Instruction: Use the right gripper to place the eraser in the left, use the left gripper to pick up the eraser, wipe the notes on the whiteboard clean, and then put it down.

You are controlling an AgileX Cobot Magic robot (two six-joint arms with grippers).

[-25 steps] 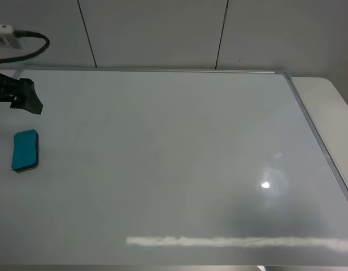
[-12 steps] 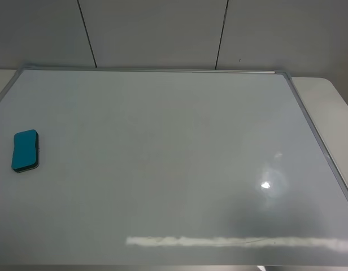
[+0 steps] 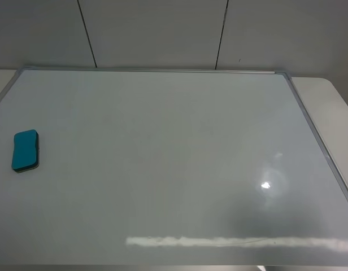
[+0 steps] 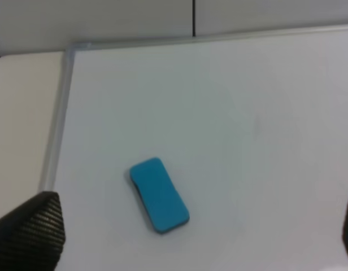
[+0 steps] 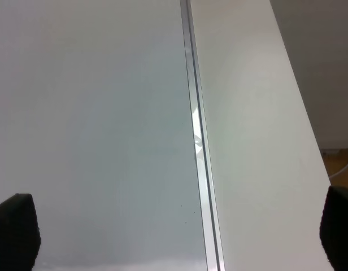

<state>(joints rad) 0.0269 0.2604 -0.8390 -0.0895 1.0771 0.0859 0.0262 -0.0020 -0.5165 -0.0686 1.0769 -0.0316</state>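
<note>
Left wrist view shows my left gripper (image 4: 179, 248) spread wide, one carbon-weave fingertip (image 4: 30, 231) at one lower corner of the picture and the dark edge of the other at the opposite side, with nothing between them. It hangs above the whiteboard (image 4: 247, 141), touching nothing. Past the fingertips the eraser (image 4: 159, 195) lies flat on the board, teal face up, a thin dark rim showing under it, turned at a slant to the silver frame (image 4: 56, 130). It sits near that frame edge but apart from it.

My right gripper (image 5: 179, 231) is spread just as wide in the right wrist view: two black fingertips (image 5: 14, 228) sit at the far lower corners, and nothing is held. Below it runs the board's silver frame (image 5: 195, 141), with glossy board on one side and the plain white table (image 5: 259, 147) on the other.

In the exterior high view neither of my arms appears. The eraser (image 3: 25, 150) rests on the far left of the whiteboard (image 3: 174, 164), close to the left frame. The board's surface there looks blank, with only a bright glare spot (image 3: 266, 184) toward the right and a streak of reflected light (image 3: 230, 241) along the near edge. I see no notes on it in any view.
</note>
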